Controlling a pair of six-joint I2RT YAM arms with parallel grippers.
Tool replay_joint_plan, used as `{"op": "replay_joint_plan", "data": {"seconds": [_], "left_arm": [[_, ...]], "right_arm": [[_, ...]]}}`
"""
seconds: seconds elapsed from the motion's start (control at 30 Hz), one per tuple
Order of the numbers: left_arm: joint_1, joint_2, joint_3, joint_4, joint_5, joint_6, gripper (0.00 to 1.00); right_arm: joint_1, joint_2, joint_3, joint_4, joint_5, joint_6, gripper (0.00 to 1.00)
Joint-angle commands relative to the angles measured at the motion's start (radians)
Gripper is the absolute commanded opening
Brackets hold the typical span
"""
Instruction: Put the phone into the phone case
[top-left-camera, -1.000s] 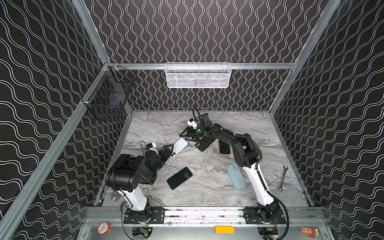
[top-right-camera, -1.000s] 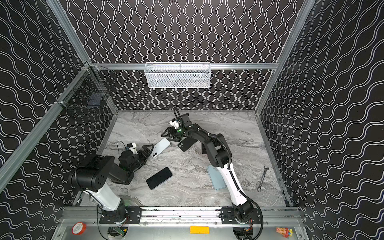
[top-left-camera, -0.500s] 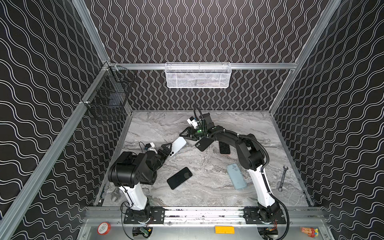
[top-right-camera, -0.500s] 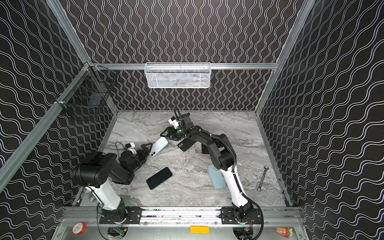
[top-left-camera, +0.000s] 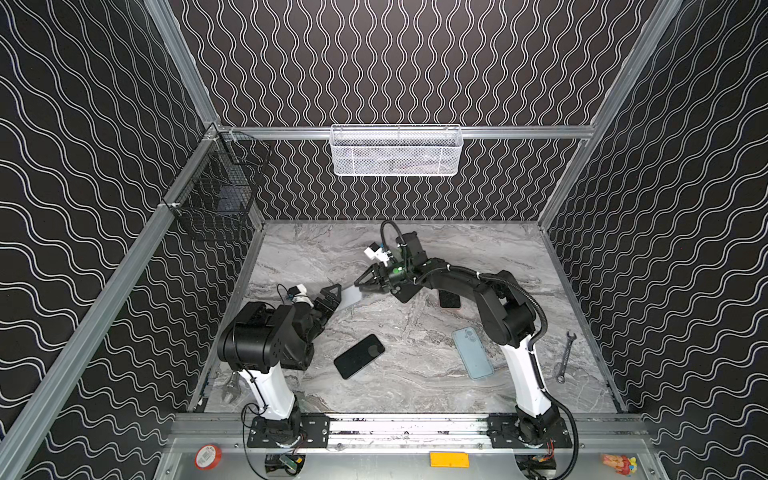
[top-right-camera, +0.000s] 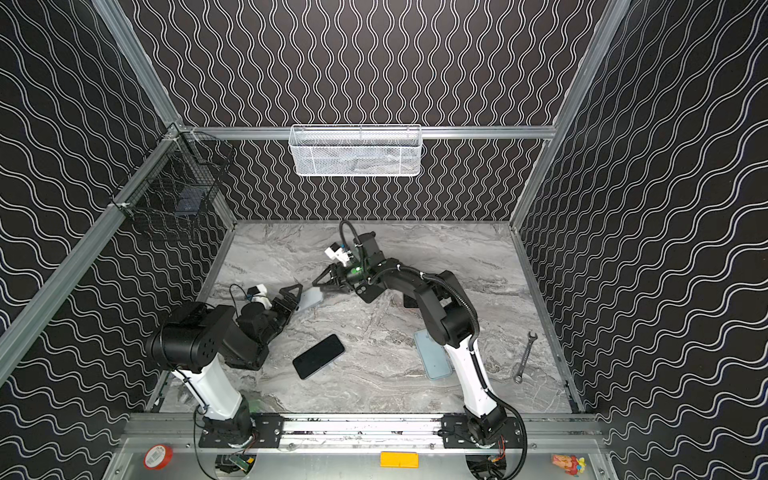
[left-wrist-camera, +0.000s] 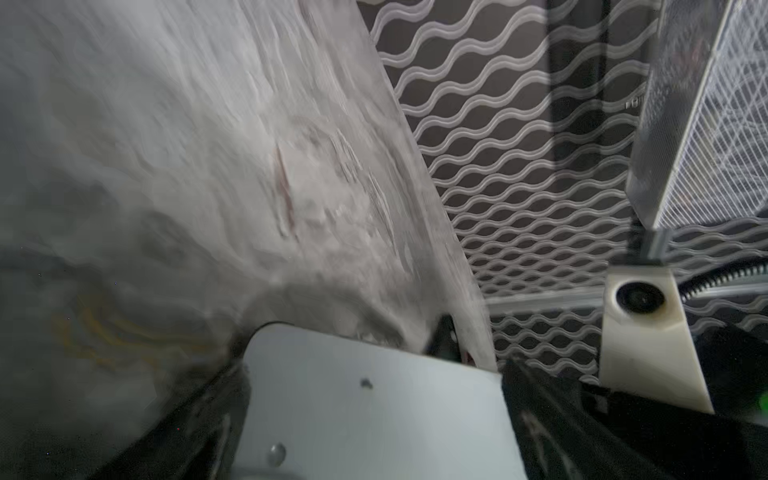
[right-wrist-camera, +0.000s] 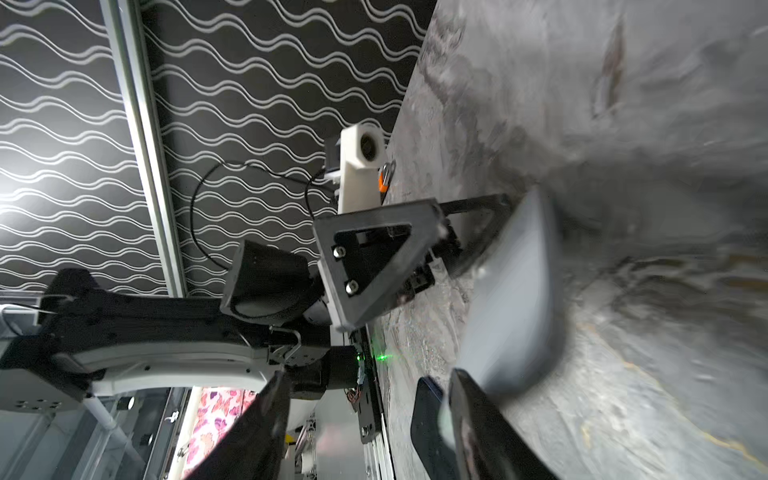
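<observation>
We hold the white phone (top-left-camera: 350, 296) aloft in our left hand, toward the bench's back-left: our left hand (top-left-camera: 332, 300) spreads wide across one end, our right hand (top-left-camera: 368, 284) is near the other. If we let go too soon, it could drop, far from the blue case (top-left-camera: 472, 353) near the front-right.

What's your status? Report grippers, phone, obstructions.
Left gripper jaws clamped across white phone. Right gripper jaws open at its free end. Blue case flat on table by right arm. Black phone near path.
</observation>
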Motion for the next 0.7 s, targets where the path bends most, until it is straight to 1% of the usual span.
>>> {"op": "replay_joint_plan", "data": {"seconds": [0.0,0.2,0.3,0.37,0.43,0.5,0.6,0.67], "left_arm": [[-0.004,0.005,-0.002,-0.124,0.152,-0.005,0.99],[-0.004,0.019,-0.022,-0.09,0.15,-0.016,0.98],[-0.003,0.019,-0.029,-0.085,0.15,-0.016,0.98],[-0.003,0.009,-0.025,-0.1,0.162,-0.016,0.98],[-0.003,-0.02,-0.014,-0.133,0.175,-0.001,0.98],[-0.004,-0.079,0.022,-0.27,0.194,0.051,0.98],[-0.032,-0.225,0.114,-0.68,0.157,0.209,0.98],[-0.086,-0.319,0.219,-1.01,0.056,0.336,0.98]], "right_arm": [[0.017,0.009,-0.021,-0.097,-0.019,-0.023,0.63],[0.024,0.012,-0.066,-0.07,0.03,-0.01,0.62],[0.008,-0.037,-0.106,-0.092,0.109,-0.036,0.62],[-0.011,-0.096,-0.156,-0.112,0.166,-0.051,0.63],[-0.034,-0.167,-0.218,-0.143,0.24,-0.057,0.67],[-0.055,-0.241,-0.288,-0.187,0.325,-0.072,0.7],[-0.073,-0.348,-0.387,-0.283,0.472,-0.083,0.75],[-0.075,-0.396,-0.429,-0.356,0.538,-0.087,0.79]]}}
